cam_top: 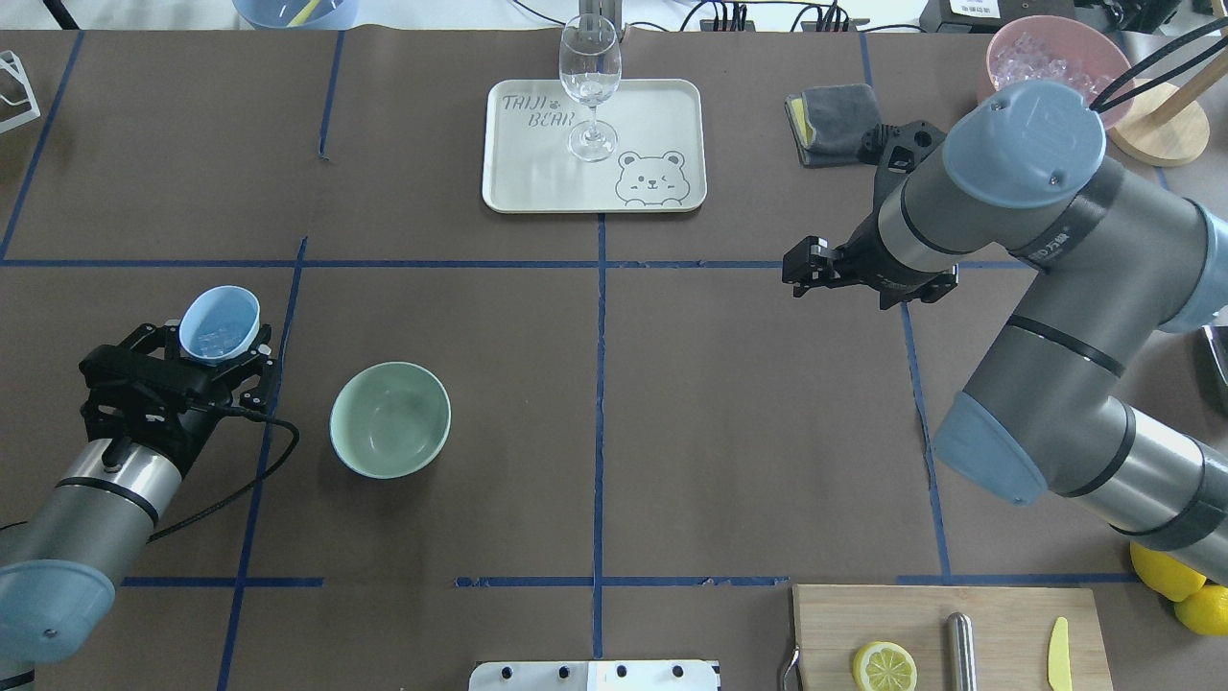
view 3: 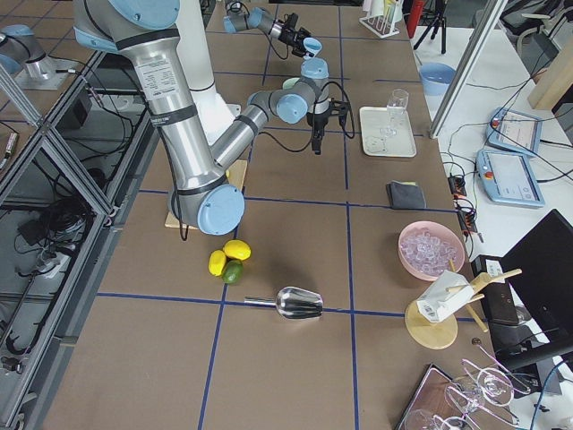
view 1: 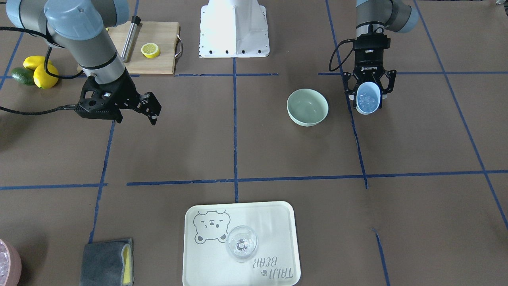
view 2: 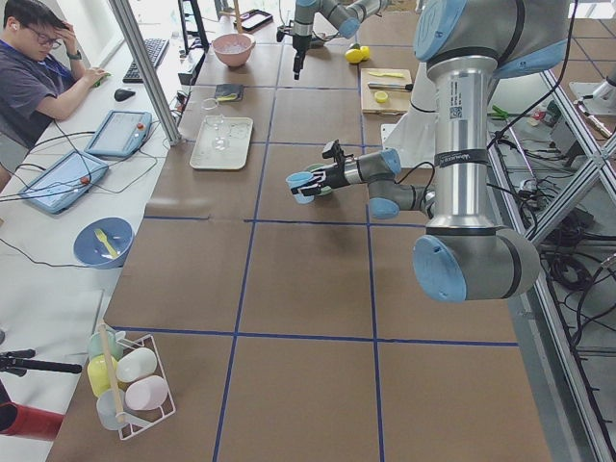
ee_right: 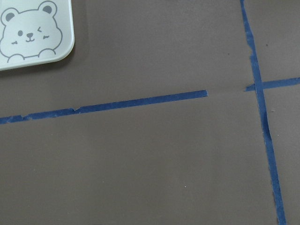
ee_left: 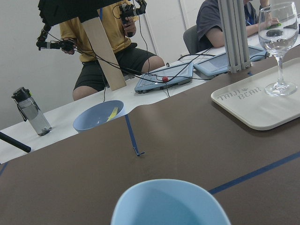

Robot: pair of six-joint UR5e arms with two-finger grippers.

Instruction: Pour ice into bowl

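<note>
My left gripper is shut on a light blue cup and holds it roughly upright above the table. The ice, a heap of clear cubes, lies inside the cup and also shows in the overhead view. The mint-green bowl stands empty on the table a short way from the cup, toward the table's middle. The cup's rim fills the bottom of the left wrist view. My right gripper hangs empty over bare table, far from the bowl, and its fingers look open.
A cream tray with a clear wine glass sits at the table's far side. A pink container of clear cubes, a grey cloth, a cutting board with a lemon slice, and lemons are on my right side.
</note>
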